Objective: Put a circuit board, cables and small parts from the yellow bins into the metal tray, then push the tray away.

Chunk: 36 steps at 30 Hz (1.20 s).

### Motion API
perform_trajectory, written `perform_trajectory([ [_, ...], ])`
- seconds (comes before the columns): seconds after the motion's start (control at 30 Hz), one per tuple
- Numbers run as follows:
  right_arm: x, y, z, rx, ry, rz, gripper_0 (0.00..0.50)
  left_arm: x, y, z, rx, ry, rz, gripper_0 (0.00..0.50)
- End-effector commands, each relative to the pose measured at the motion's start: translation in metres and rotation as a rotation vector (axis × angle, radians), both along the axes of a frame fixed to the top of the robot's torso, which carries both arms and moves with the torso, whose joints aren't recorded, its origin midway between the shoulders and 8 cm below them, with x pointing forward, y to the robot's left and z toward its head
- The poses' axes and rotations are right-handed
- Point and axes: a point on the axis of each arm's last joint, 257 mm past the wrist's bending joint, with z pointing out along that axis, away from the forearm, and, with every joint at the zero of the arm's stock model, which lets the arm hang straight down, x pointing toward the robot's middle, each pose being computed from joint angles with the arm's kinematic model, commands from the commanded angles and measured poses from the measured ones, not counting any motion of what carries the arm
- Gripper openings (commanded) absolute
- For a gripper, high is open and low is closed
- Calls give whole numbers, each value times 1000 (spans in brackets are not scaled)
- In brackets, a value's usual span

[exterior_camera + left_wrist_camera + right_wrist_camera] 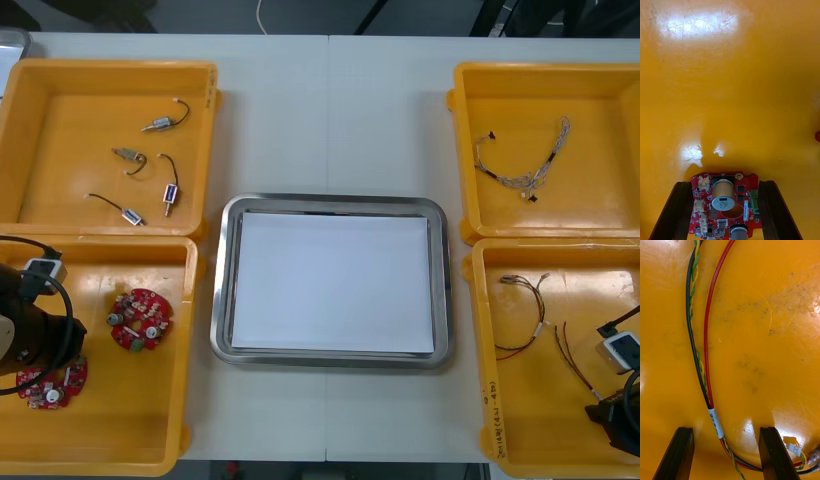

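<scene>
Circuit board [724, 195], in the yellow bin [100, 430] at lower left of the front view: judged light, stiff, fragile; best taken by its rim. Left gripper [725, 183] wide, straddling it; right gripper [726, 429] wide over the red and yellow cable [706, 352].

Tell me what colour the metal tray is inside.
White inside the metal tray, best seen in the front view.

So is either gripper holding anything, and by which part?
Nothing held. Left gripper open astride a circuit board; right gripper open astride the red and yellow cable.
</scene>
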Motion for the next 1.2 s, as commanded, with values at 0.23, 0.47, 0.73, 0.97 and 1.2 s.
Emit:
perform_trajectory([
  [0.23,-12,0,-8,-33,32,37,500,-10,7,-10,30,7,23,500],
  [0.47,-10,3,-9,-31,26,41,276,-10,8,-10,33,5,20,319],
  [0.73,-11,2,-10,-34,28,42,0,-9,6,-10,30,3,10,0],
  [0.97,0,-11,4,-59,-5,30,0,-8,6,-9,32,1,6,0],
  [1.2,5,-25,30,-88,-16,27,0,-4,8,-1,34,-13,10,0],
])
